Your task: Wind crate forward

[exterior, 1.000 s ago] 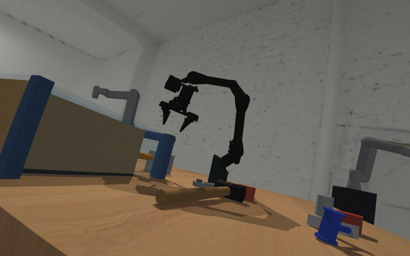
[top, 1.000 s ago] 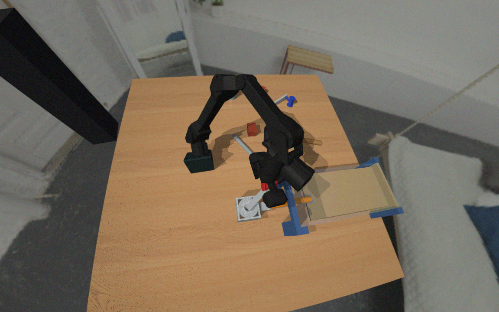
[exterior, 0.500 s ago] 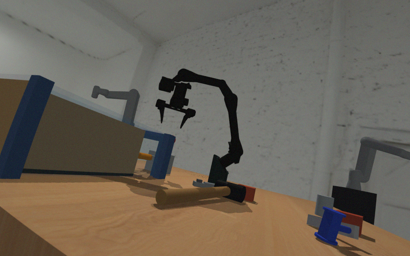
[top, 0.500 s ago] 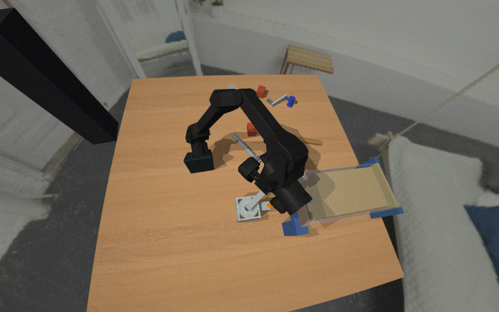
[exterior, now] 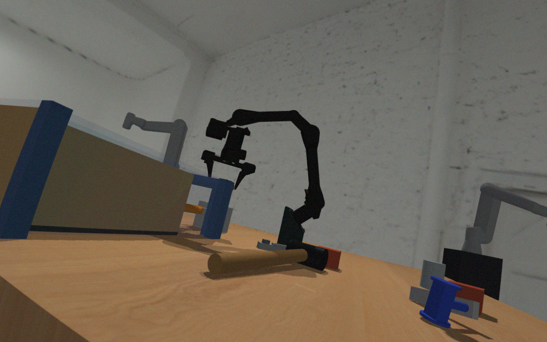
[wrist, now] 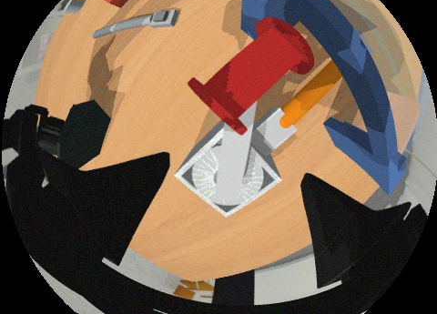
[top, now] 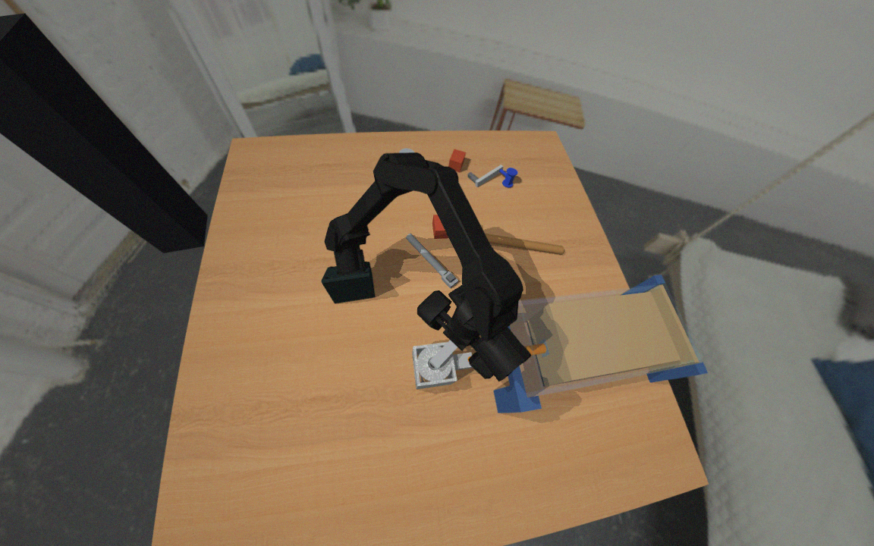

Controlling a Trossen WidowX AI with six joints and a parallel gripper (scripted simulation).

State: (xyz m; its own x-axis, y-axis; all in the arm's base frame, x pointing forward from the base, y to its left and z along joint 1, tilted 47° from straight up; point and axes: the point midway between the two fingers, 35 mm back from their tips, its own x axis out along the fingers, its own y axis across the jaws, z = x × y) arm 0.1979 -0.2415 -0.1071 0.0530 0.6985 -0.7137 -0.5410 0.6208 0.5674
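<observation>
The winch (top: 421, 383) (wrist: 205, 173) has a handle with a grey arm (top: 444, 354) (wrist: 234, 164) seated on its top and a red grip (wrist: 259, 68) standing at the arm's outer end. The gripper (exterior: 223, 183) (wrist: 237, 166) is open and empty, pointing down above the winch; in the wrist view the grip shows beyond the fingertips, not between them. The tan crate (top: 617, 332) (exterior: 109, 187) sits flat in the clear-panelled cubby. An orange rod (top: 537, 349) (exterior: 193, 208) (wrist: 309, 96) joins winch and crate. A gap shows between crate front and blue frame (top: 518, 400) (exterior: 218, 208) (wrist: 391, 155).
A ratchet wrench (top: 432, 259) (wrist: 123, 27) and a wooden-handled mallet (top: 528, 244) (exterior: 262, 257) lie between the arm base and cubby. Red blocks (top: 456, 160) (top: 438, 227) and a blue-gripped handle (top: 509, 177) (exterior: 441, 301) lie farther off. The blue frame stands close beside the winch.
</observation>
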